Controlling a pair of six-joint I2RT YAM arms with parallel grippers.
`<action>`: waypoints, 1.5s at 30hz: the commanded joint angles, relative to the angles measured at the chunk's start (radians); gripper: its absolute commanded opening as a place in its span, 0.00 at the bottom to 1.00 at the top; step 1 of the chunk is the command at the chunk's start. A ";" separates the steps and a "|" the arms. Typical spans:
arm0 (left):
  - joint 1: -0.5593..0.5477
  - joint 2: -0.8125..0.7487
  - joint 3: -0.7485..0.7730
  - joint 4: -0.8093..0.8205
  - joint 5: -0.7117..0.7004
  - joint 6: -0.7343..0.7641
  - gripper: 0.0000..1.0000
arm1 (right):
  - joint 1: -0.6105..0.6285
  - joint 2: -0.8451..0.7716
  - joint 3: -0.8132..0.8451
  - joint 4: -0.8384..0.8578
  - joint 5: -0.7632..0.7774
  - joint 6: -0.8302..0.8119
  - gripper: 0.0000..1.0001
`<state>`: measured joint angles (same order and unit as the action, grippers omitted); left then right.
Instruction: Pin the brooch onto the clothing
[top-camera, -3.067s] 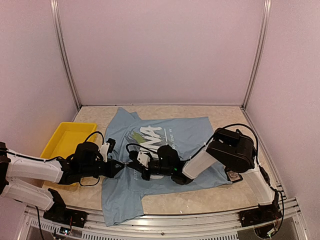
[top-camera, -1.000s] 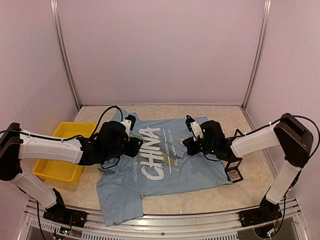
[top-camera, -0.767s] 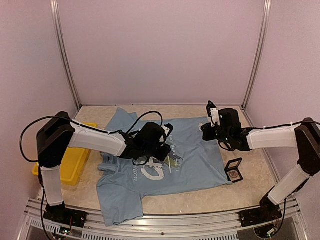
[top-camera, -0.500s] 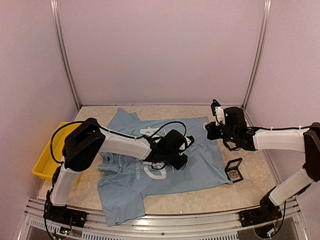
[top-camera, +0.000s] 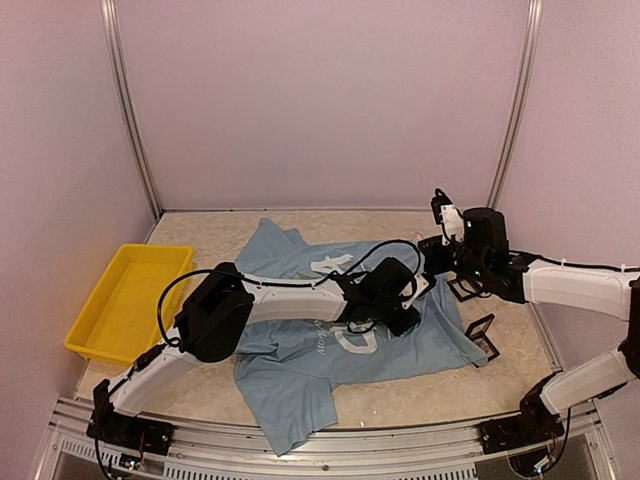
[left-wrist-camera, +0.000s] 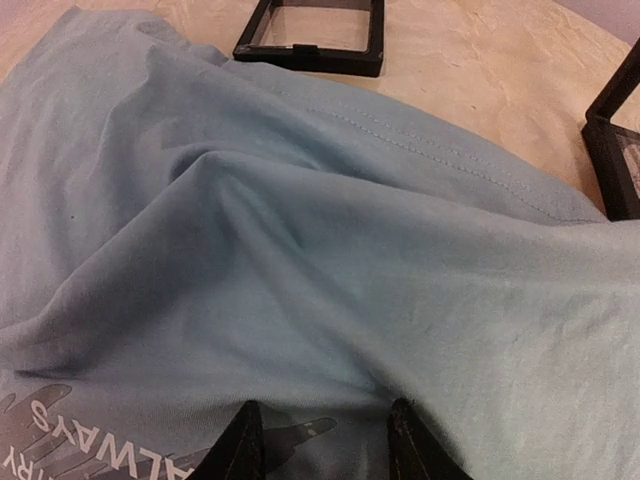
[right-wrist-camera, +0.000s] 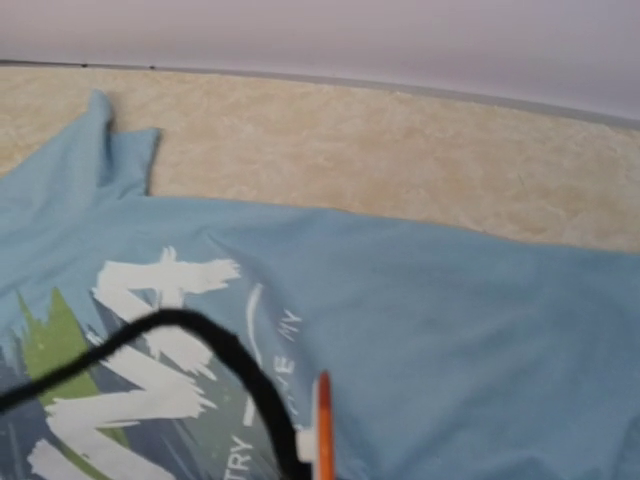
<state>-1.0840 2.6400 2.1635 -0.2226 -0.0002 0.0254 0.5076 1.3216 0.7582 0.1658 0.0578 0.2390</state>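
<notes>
**Brooch in hand, no pin placed yet**

Left gripper (left-wrist-camera: 325, 450): reached far across. Fingers part open, a ridge of the T-shirt (top-camera: 295, 385) between the tips. I judge that not yet a pinch on the cloth; creases run out from the tips. Shirt lies rumpled on the table (top-camera: 440, 405), bunched under this gripper, with one sleeve trailing back towards the arm bases.

Just beyond the left fingertips, past the shirt's hem: a black frame (left-wrist-camera: 305, 58) lying flat. A second black frame (left-wrist-camera: 612, 150) sits ahead and to the right, at the edge of the wrist view. Can't tell what either holds.

Right gripper (top-camera: 437, 256): hovers over the far edge of the shirt, near the left gripper. Below and ahead of it is the white lettering (right-wrist-camera: 165, 290). Only one orange-edged finger shows, but the gripper is closed, with the brooch at its tips.

Yellow tray (top-camera: 130, 295): well behind the left gripper.

Progress: brooch at the right gripper's tips, nothing pinned to the fabric. By my reckoning, this is left to do: flatten the cloth, pin the brooch
</notes>
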 joint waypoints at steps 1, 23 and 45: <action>0.026 -0.044 -0.045 -0.028 0.089 0.025 0.41 | -0.011 -0.025 -0.008 0.010 -0.094 -0.044 0.00; 0.074 -1.180 -1.559 0.410 -0.290 -0.177 0.59 | 0.230 0.307 0.097 0.368 -0.551 -0.348 0.00; 0.096 -1.217 -1.672 0.412 -0.134 -0.197 0.61 | 0.380 0.685 0.225 0.623 -0.698 -0.521 0.00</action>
<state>-0.9977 1.4296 0.4938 0.1890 -0.1471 -0.1291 0.8711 1.9530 0.9520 0.7315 -0.6178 -0.2543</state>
